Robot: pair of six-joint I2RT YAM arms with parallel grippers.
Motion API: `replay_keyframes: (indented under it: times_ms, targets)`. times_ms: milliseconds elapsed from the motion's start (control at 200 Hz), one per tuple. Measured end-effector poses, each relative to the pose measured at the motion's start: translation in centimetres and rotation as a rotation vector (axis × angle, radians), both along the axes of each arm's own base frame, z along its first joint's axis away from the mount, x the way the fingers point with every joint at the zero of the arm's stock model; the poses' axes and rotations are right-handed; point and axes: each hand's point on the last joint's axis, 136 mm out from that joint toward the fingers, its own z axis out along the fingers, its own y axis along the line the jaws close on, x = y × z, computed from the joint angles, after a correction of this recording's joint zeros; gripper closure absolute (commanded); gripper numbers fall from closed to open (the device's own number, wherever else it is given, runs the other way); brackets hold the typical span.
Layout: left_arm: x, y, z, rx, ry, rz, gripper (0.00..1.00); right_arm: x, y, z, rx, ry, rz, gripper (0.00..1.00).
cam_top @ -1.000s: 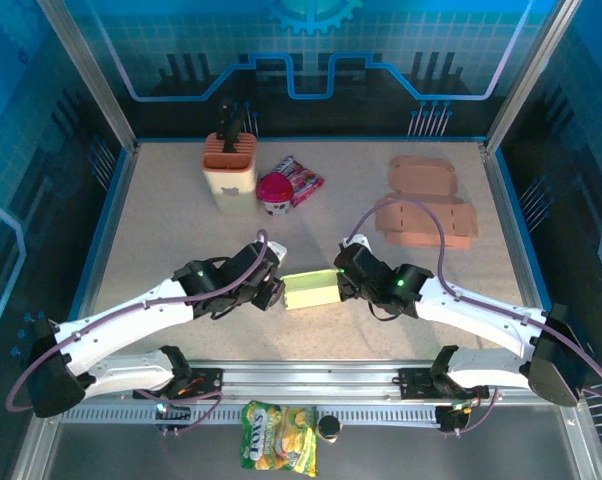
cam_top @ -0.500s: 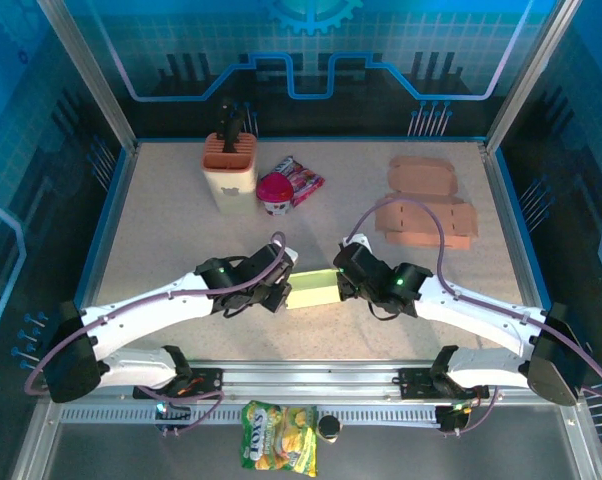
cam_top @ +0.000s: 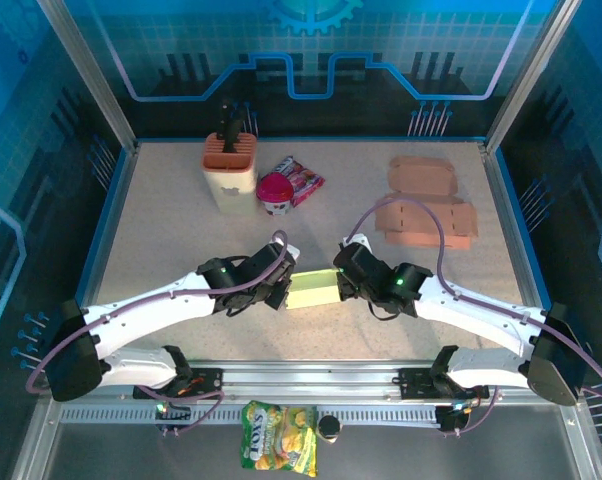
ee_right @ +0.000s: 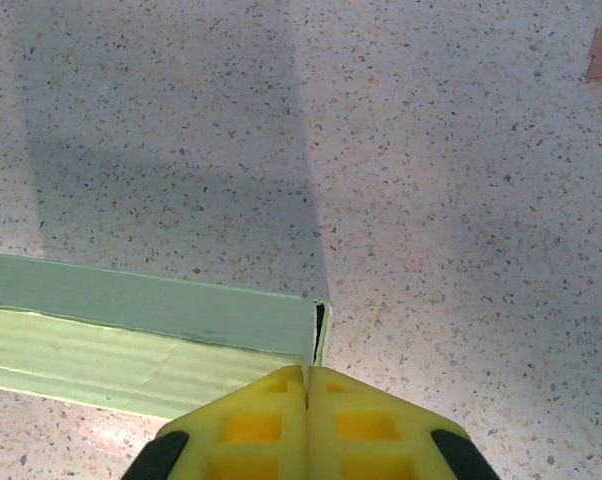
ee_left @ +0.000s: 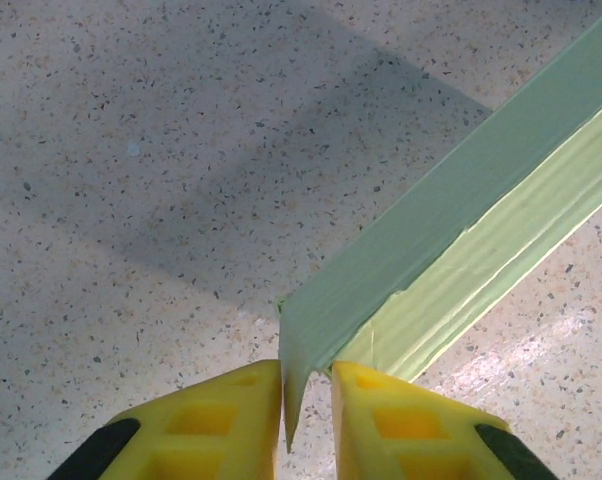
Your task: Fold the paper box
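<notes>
The box (cam_top: 312, 289) lies lengthwise between my grippers on the table (cam_top: 161, 230), my right gripper (ee_right: 306, 375) clamped on its right end and my left gripper (ee_left: 306, 395) a slit apart around its left flap, though I can't tell if that one is pinching.

Left arm (cam_top: 151, 315): stretched low from base at near left, reaching inward to table centre, wrist angled right. Left gripper (cam_top: 281, 290): yellow fingers (ee_left: 231, 410) nearly together, narrow gap between tips, flap of paper box (cam_top: 313, 290) standing in the gap; firm clamp not confirmable.

Right arm (cam_top: 481, 310): mirrored pose, stretched low from near right base, wrist angled left. Right gripper (cam_top: 343, 285): fingers pressed tip to tip, pinching thin end wall of box. Grippers face each other, near but apart.
</notes>
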Motion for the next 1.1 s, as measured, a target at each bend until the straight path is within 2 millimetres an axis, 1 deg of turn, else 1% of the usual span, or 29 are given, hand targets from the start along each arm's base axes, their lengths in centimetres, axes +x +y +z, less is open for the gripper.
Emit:
replay_keyframes:
  times_ms: [195, 430, 810, 1101]
  targets:
    - [-0.03, -0.04, 0.03, -0.001, -0.001, 0.002, 0.89, 0.0, 0.0, 0.0, 0.001, 0.0, -0.001, 1.0]
    - [0.06, -0.01, 0.14, -0.025, 0.006, 0.052, 1.0, -0.1, 0.08, -0.01, 0.006, 0.003, -0.005, 1.0]
    - [0.2, -0.31, 0.48, -0.133, 0.053, 0.213, 1.0, -0.43, 0.18, 0.03, 0.003, -0.004, -0.018, 1.0]
    - [0.23, -0.55, 0.58, -0.184, 0.074, 0.278, 1.0, -0.52, 0.13, 0.09, -0.004, -0.003, -0.032, 1.0]
